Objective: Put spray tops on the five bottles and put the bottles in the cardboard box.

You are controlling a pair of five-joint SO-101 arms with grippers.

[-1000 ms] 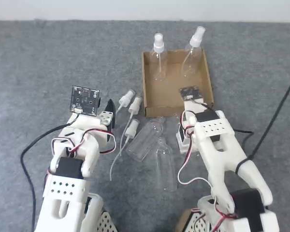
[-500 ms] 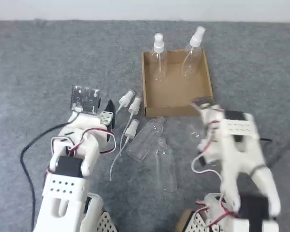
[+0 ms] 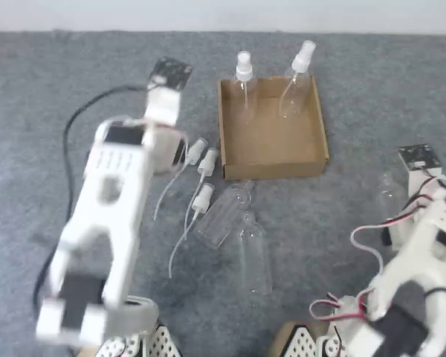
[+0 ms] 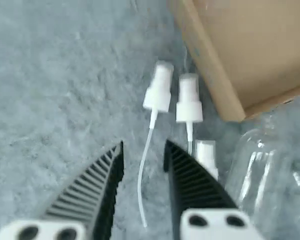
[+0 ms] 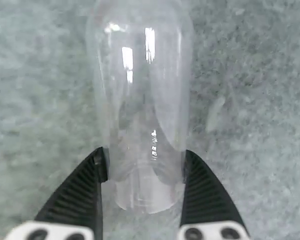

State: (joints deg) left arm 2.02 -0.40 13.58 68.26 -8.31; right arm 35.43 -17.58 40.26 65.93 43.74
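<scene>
Open grey bench [image 3: 357,111] lies right of the cardboard box [image 3: 273,169]. There the right hand [image 5: 142,160] clasps a clear bottle [image 5: 140,90], its long axis running straight out between the fingers. Two uncapped bottles [image 3: 224,212] lie just before the box, necks toward it. The left hand [image 4: 142,150], spread, hangs over three spray tops [image 4: 159,92] left of the box. Inside the box, two capped bottles [image 3: 244,93] rest at the far wall.

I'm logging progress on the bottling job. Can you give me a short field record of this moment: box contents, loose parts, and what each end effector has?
box contents: two capped bottles in the cardboard box
loose parts: three spray tops lying left of the box's near corner
waiting: two uncapped bottles lying on their sides in front of the box
left end effector: open, above the spray tops
right end effector: shut on a third uncapped bottle, right of the box
</scene>
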